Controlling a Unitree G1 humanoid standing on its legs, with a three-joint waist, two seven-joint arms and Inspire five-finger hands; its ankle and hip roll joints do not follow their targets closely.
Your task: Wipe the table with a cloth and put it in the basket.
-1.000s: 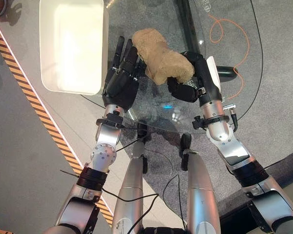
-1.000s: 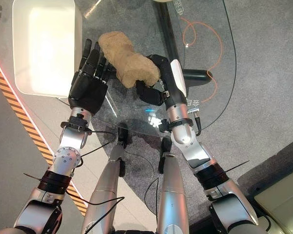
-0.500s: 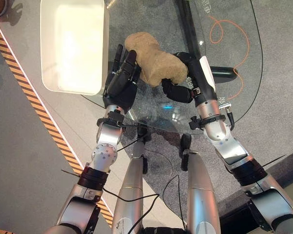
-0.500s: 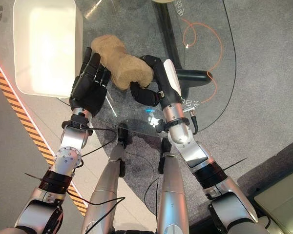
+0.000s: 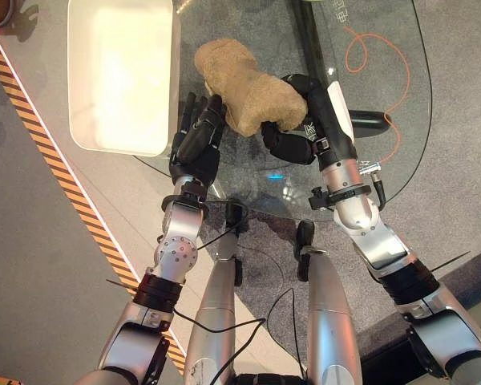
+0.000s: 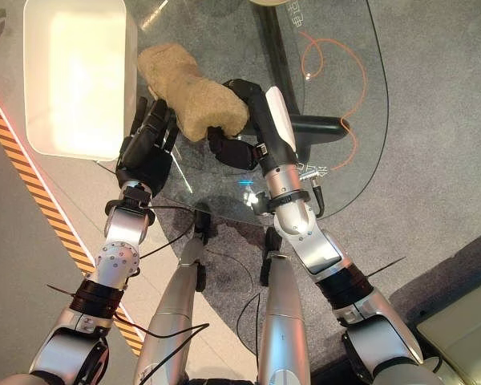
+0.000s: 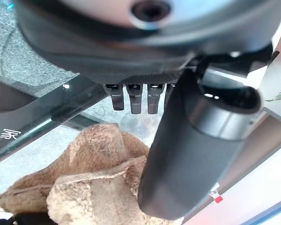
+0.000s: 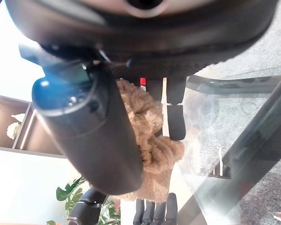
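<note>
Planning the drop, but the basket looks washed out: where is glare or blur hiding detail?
Left eye view: the white rectangular basket is overexposed inside, its floor unreadable; the glass table mirrors light. Left wrist view: the left hand is close and blurred, the tan fuzzy cloth sharp.

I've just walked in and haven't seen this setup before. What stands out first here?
A bunched tan cloth over the glass table, gripped by the right hand while the left hand rests open against its side. Just to the robot's left sits a white basket, and an orange cord loops beneath the glass.
</note>
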